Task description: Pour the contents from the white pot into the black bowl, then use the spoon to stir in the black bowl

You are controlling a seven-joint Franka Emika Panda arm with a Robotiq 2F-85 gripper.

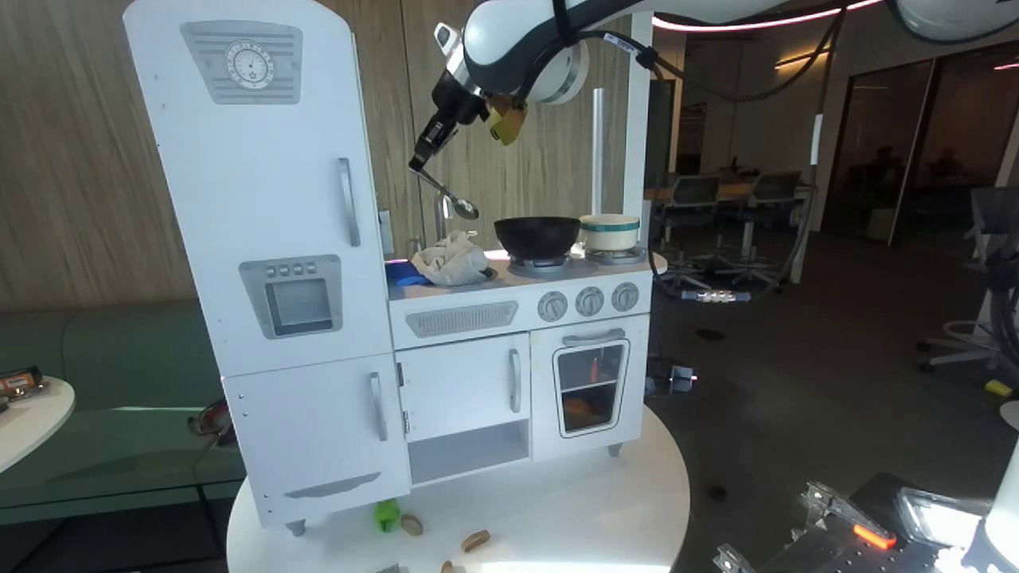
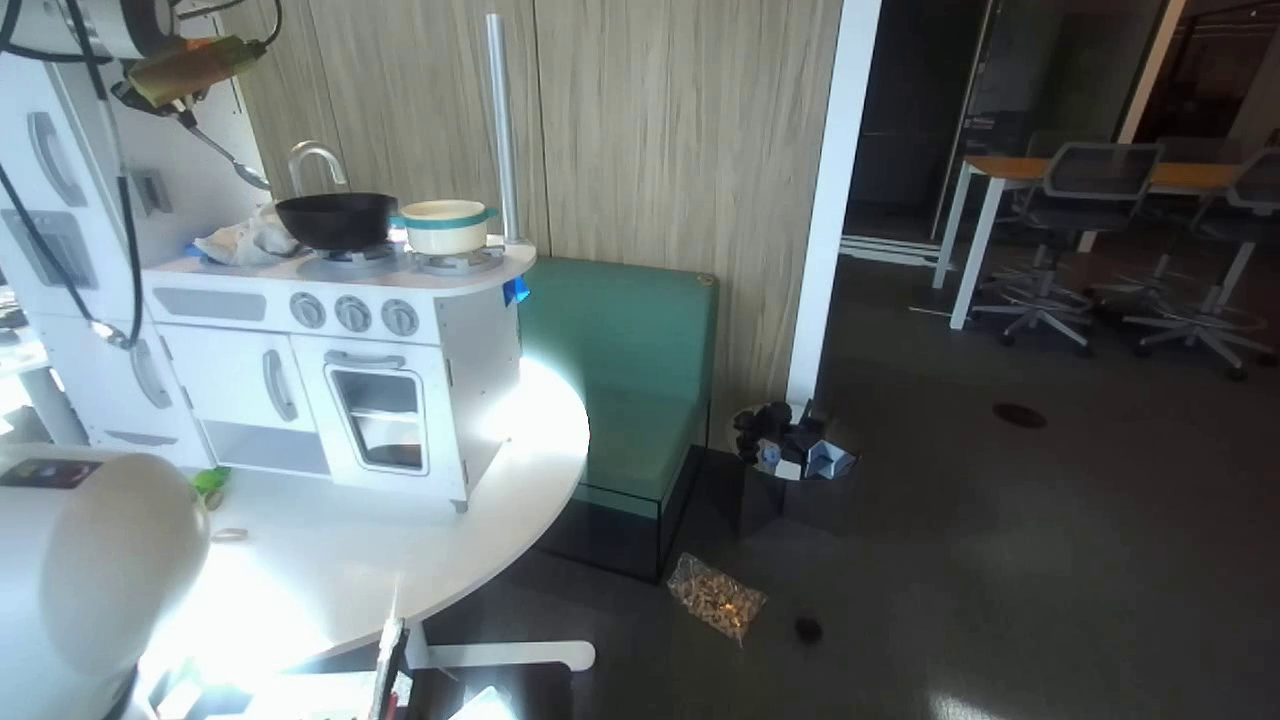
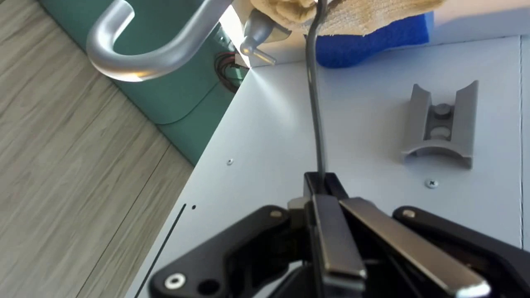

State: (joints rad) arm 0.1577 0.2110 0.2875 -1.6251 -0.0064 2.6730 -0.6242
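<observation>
Silver and slim, the metal spoon [image 1: 462, 207] is pinched by its handle in the black gripper [image 3: 325, 182], apart from the wide round black bowl [image 1: 537, 238] on the grey burner [image 1: 541, 267], beside the off-white, teal-banded pot [image 1: 610, 239]. Clipping the bowl could twist the handle loose.

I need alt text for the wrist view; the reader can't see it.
A black gripper holds a metal spoon by its handle, which runs off the top. A curved faucet shows at upper left, a pale cloth behind the handle.
</observation>
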